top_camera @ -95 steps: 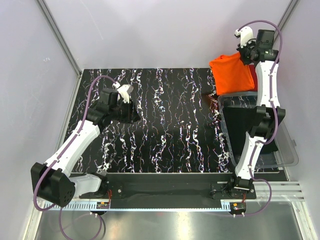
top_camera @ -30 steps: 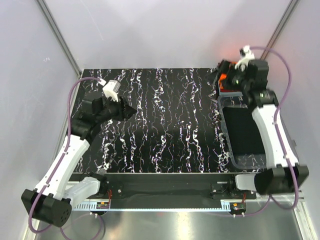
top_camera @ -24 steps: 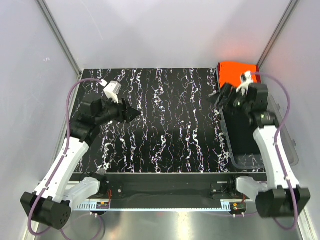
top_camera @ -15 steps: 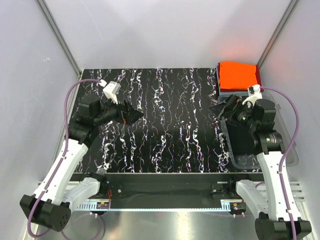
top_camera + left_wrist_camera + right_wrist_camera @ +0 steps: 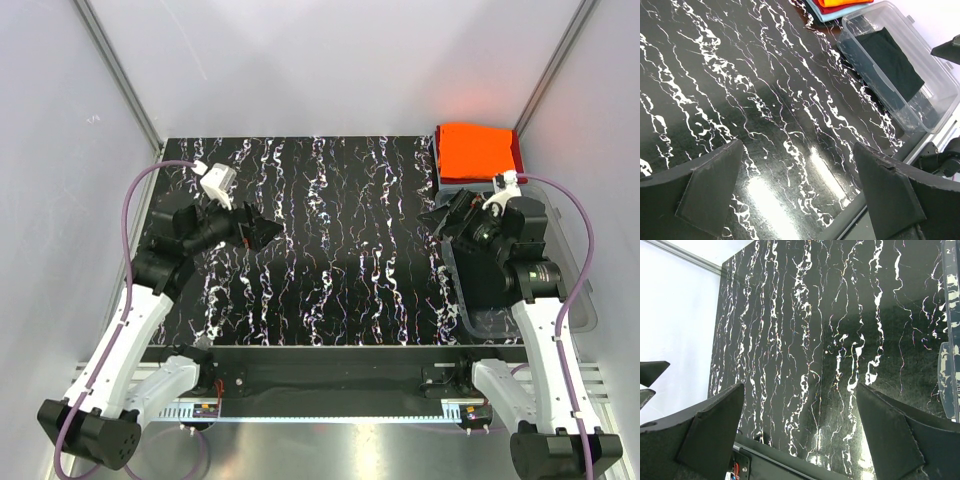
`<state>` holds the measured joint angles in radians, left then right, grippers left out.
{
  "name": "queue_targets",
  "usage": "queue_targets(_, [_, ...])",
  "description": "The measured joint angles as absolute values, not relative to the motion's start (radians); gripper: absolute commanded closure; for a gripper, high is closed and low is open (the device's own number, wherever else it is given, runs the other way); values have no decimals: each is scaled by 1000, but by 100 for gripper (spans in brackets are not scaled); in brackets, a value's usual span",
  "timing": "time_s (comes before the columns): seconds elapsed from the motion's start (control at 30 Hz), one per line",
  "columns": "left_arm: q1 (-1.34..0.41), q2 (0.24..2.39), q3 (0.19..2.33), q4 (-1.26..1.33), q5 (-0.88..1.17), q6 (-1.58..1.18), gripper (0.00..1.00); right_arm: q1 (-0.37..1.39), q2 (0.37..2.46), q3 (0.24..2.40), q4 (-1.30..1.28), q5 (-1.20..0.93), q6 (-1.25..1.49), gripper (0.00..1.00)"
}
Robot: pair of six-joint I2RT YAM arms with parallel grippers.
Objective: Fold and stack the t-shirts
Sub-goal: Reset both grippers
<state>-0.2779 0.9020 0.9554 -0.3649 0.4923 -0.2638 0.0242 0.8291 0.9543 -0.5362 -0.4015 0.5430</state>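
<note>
The orange t-shirt (image 5: pixel 476 150) lies folded in the table's far right corner, on top of a small stack. In the left wrist view, the orange t-shirt (image 5: pixel 842 2) has the red t-shirt's edge (image 5: pixel 826 9) showing under it, with a light blue cloth (image 5: pixel 822 17) beneath. My left gripper (image 5: pixel 262 228) (image 5: pixel 800 190) hovers over the table's left side, open, with only bare tabletop between its fingers. My right gripper (image 5: pixel 440 218) (image 5: pixel 800 425) is open and holds nothing, at the bin's far left corner, short of the stack.
A clear plastic bin (image 5: pixel 585 300) (image 5: pixel 867 82) stands along the right edge with a black cloth (image 5: pixel 890 60) in it. The black marbled tabletop (image 5: pixel 340 240) spreads between the arms. Grey walls close in the back and sides.
The right arm let the orange t-shirt down onto the corner stack and drew back towards the bin. The left gripper opened wide and rose a little.
</note>
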Motion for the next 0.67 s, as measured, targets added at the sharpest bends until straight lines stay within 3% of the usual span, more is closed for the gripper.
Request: queue_targets(0.67, [-274,884,955,-364,474,-261,1,24,828,920,-535,-402,543,0])
